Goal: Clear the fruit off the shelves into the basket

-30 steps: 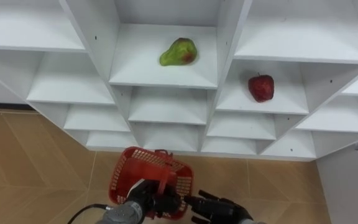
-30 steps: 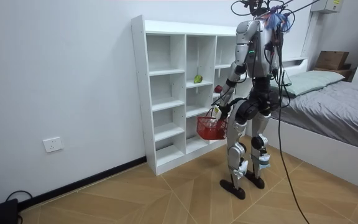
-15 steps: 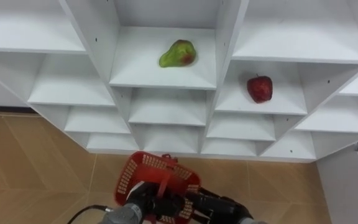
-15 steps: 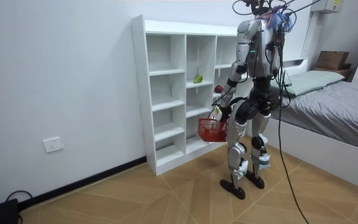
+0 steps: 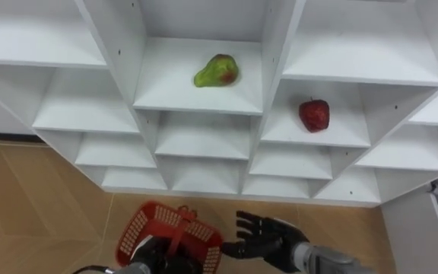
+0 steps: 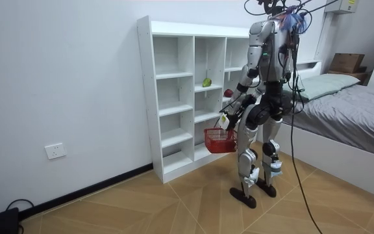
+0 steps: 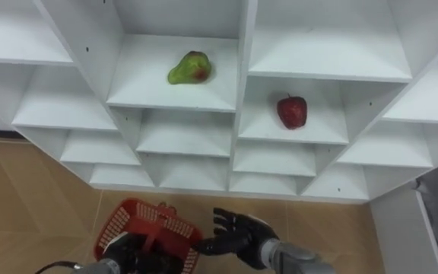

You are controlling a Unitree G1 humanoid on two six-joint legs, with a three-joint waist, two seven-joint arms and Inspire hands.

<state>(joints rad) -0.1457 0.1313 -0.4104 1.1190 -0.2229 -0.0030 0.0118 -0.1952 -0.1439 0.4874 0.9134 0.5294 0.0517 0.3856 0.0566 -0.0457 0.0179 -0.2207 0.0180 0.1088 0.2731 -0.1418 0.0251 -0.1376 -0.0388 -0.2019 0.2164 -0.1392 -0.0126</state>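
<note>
**At the closet, both fruits on their shelves**

Before the white closet (image 5: pixel 116 46) the robot stands upright on the wooden floor (image 5: pixel 29 198), with a bed (image 6: pixel 352 104) behind it at the room view's right. A green pear (image 5: pixel 217 70) lies on its side on a shelf in the middle column. A red apple (image 5: pixel 314 115) sits upright in the column to the right, one shelf lower. Low in the eye views, the left hand (image 5: pixel 158 257) has its fingers curled round the handle of a red mesh basket (image 5: pixel 137 228), which hangs above the floor in front of the closet's lowest shelves. The right hand (image 5: pixel 268 237) hovers just beside the basket, on its right, with fingers spread and holding nothing, well below the apple.
</note>
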